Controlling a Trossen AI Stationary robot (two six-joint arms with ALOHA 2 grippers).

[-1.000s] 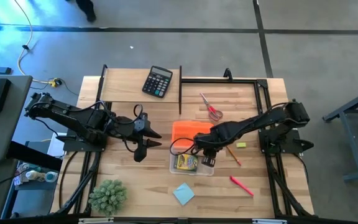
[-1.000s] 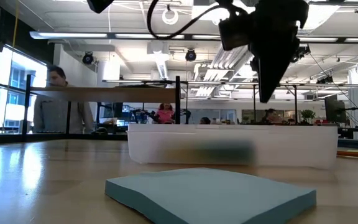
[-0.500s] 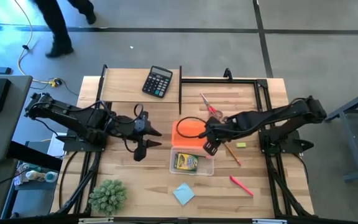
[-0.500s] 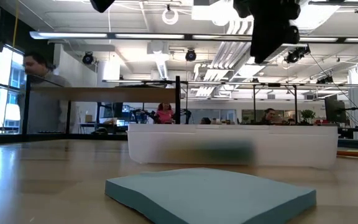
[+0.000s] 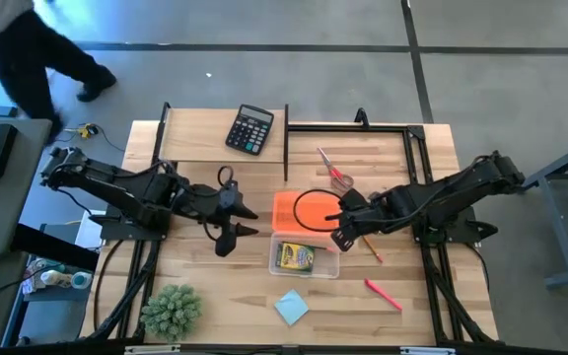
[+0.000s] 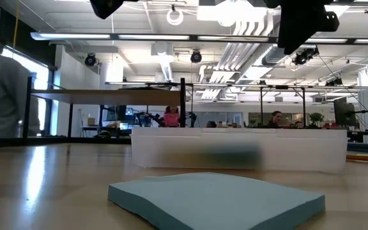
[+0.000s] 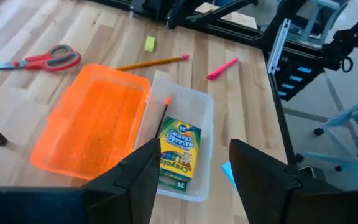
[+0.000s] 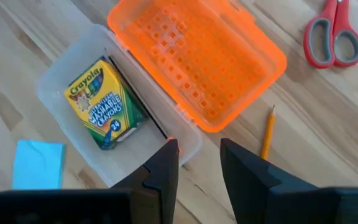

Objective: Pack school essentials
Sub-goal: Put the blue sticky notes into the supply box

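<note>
Crayon pack (image 8: pixel 100 104) hugs the box wall (image 8: pixel 56 118); both grippers gape empty.

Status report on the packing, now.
Left gripper open, waiting beside the box. Right gripper open, empty, above the pencil. Crayon pack in the clear box; scissors outside. Nothing in the way.

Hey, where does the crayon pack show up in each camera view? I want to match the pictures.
High view: crayon pack in the clear box, below center.
Low view: not identifiable; only a dark blur shows through the box wall.
Left wrist view: lower center, in the box.
Right wrist view: left of center, in the box.
Shared landmark: the orange lid lying open beside the box.
</note>
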